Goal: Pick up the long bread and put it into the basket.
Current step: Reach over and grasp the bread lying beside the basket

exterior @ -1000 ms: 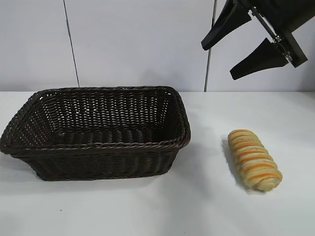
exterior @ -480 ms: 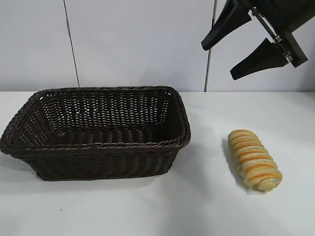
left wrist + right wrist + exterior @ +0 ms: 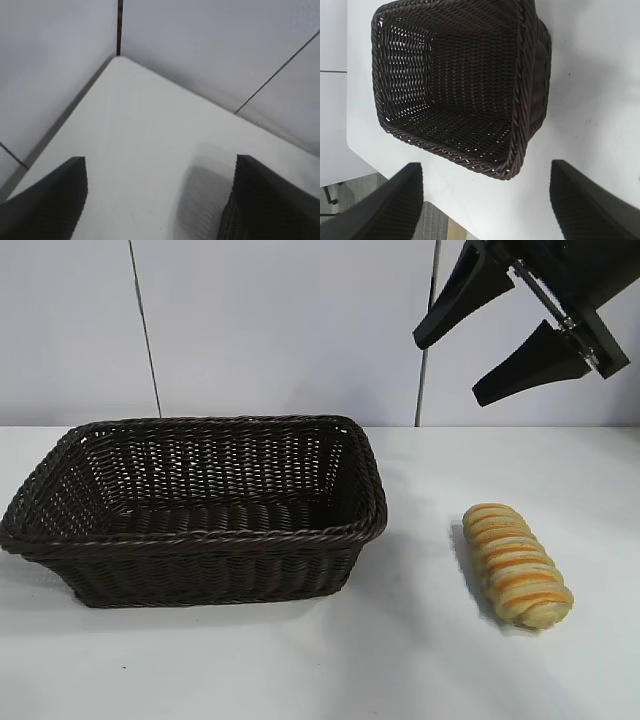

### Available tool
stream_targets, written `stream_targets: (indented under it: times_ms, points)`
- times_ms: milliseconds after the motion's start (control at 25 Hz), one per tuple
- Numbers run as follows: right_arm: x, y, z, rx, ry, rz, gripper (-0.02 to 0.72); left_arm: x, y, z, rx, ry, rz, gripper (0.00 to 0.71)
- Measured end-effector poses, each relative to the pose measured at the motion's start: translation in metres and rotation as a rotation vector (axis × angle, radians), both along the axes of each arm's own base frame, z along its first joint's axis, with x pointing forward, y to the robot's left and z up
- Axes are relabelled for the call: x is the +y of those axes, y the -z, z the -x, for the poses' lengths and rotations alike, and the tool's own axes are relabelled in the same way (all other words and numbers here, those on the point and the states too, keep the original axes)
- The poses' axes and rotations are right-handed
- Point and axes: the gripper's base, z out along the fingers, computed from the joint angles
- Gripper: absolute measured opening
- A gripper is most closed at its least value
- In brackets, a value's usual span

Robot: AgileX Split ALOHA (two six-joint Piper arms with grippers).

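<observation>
Long bread (image 3: 516, 564) lies on the table (image 3: 420, 660) toward its right edge, near the front, well apart from the basket (image 3: 200, 508), which sits on the left half. Right gripper (image 3: 462, 362) hangs high above the table's back right area, jaws spread, holding nothing. Left gripper (image 3: 155, 200) is also spread, over bare table near a corner.
</observation>
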Motion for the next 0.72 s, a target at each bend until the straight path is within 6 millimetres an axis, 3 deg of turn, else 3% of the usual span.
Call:
stream_targets:
  times_ms: [160,320,520,720]
  points:
    - [0.0,0.0,-0.001,-0.005,0.005,0.002,0.494,-0.016,0.049,0.045,0.003,0.005,0.003,0.573]
    - [0.0,0.0,-0.001,-0.005,0.005,0.002,0.494,-0.019,0.125,0.068,0.076,0.033,0.023,0.573]
    - [0.0,0.0,-0.001,-0.005,0.004,0.002,0.494,-0.014,0.198,0.073,0.17,0.033,0.001,0.573]
    - [0.0,0.0,-0.001,-0.006,0.005,0.002,0.494,-0.01,0.24,0.062,0.273,0.087,-0.01,0.573]
